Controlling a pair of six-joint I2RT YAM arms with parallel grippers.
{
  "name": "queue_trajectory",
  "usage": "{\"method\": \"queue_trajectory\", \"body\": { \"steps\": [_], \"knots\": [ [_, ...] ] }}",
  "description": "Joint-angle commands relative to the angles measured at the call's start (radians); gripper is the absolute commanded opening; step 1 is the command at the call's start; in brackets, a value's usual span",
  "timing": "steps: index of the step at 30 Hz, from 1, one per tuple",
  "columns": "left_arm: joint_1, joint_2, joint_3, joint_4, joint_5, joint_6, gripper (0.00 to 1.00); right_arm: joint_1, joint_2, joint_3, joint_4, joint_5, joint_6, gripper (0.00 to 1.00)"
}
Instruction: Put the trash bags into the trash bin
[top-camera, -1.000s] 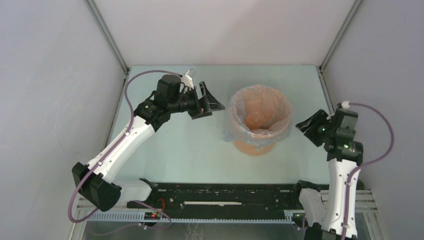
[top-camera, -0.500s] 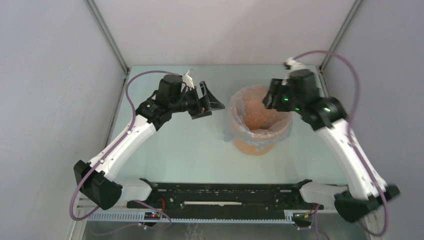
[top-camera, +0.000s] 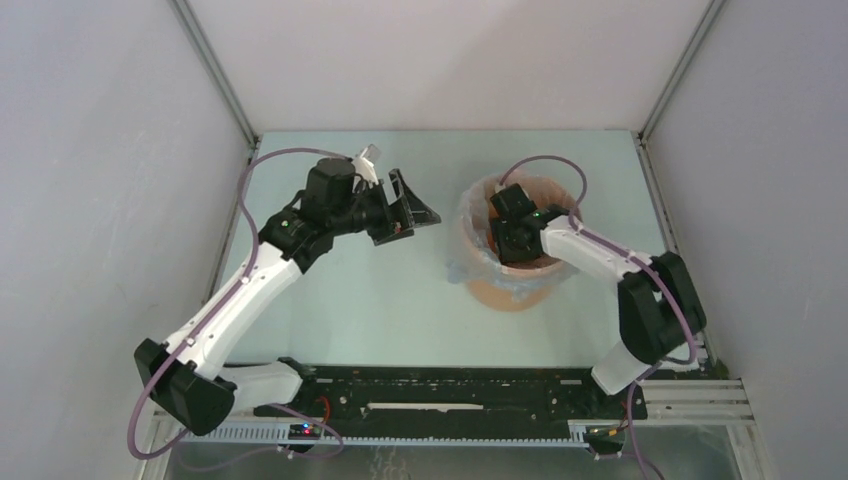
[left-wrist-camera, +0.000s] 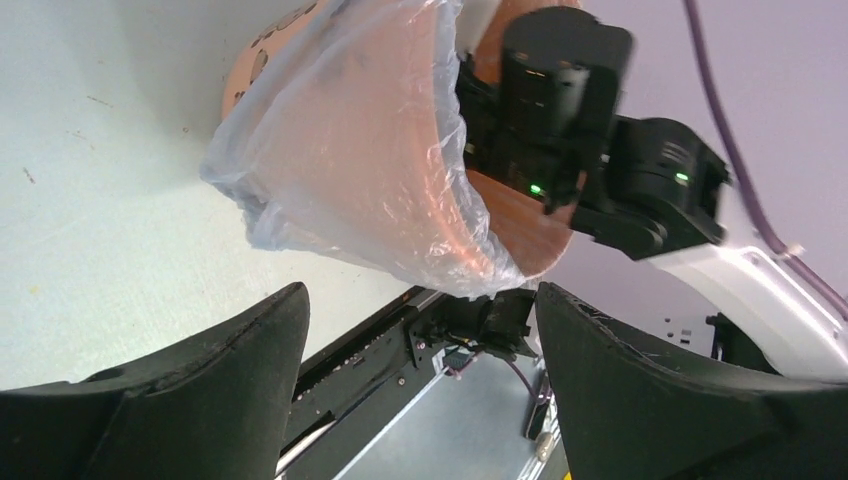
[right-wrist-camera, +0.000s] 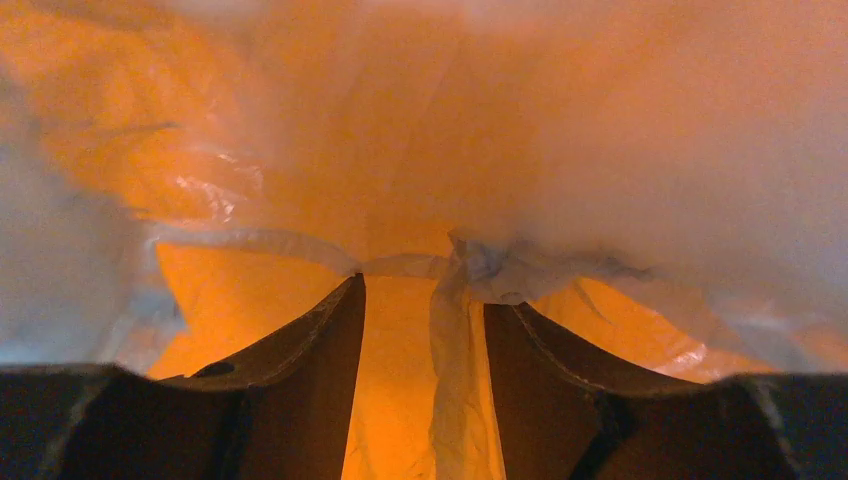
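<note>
1. Terracotta-orange plastic marks the trash bin (top-camera: 507, 296) in the top external view. It stands right of the middle of the bench (top-camera: 380, 290), nearer the far edge. It is lined by the trash bags (top-camera: 468, 258), whose pale film is folded out over the rim. The right gripper (top-camera: 512, 238) is sunk inside the bin. The left gripper (top-camera: 408, 207) is held apart, just left of the bin.
2. From the left wrist, the left gripper (left-wrist-camera: 420, 300) is shown with fingers spread wide and nothing between them. The film (left-wrist-camera: 350, 150) is seen draped down the bin's outer wall, and the right arm (left-wrist-camera: 650, 180) is plunged into its mouth.
3. From the right wrist, the right gripper (right-wrist-camera: 425, 295) is shown with fingers parted. A twisted strand of film (right-wrist-camera: 455, 330) lies in the gap, running along their length, and no clamping is seen. Besides the gripper, only film is seen within the bin. The right arm is judged the nearer for pressing the film down.
</note>
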Motion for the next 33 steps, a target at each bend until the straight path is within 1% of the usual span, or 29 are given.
{"method": "queue_trajectory", "body": {
  "steps": [1,5,8,12,15,21,28,30,33],
  "knots": [
    [-0.005,-0.063,-0.023,-0.049,-0.043,-0.001,0.88,0.011,0.082,-0.050,0.277,-0.009,0.018,0.57],
    [-0.005,-0.086,-0.008,-0.102,-0.063,0.018,0.88,0.002,0.184,-0.063,0.328,-0.017,0.081,0.57],
    [-0.005,-0.105,0.010,-0.139,-0.087,0.041,0.89,0.012,0.189,-0.074,0.324,0.003,0.090,0.57],
    [-0.004,-0.114,0.028,-0.165,-0.109,0.062,0.89,0.013,0.101,-0.083,0.299,0.005,0.076,0.59],
    [-0.003,-0.098,0.030,-0.152,-0.095,0.064,0.89,0.003,-0.008,-0.064,0.260,-0.016,0.063,0.64],
    [-0.005,-0.040,0.029,-0.079,-0.038,0.051,0.89,-0.014,-0.149,0.062,0.073,-0.067,0.082,0.72],
    [-0.024,0.028,0.025,0.015,0.044,0.022,0.82,-0.018,-0.299,0.141,-0.075,-0.126,0.118,0.73],
    [-0.038,0.052,0.023,0.034,0.059,0.020,0.81,-0.018,-0.366,0.164,-0.115,-0.141,0.112,0.73],
    [-0.049,0.094,0.032,0.067,0.088,0.000,0.84,-0.012,-0.464,0.205,-0.193,-0.156,0.104,0.73]
  ]
}}
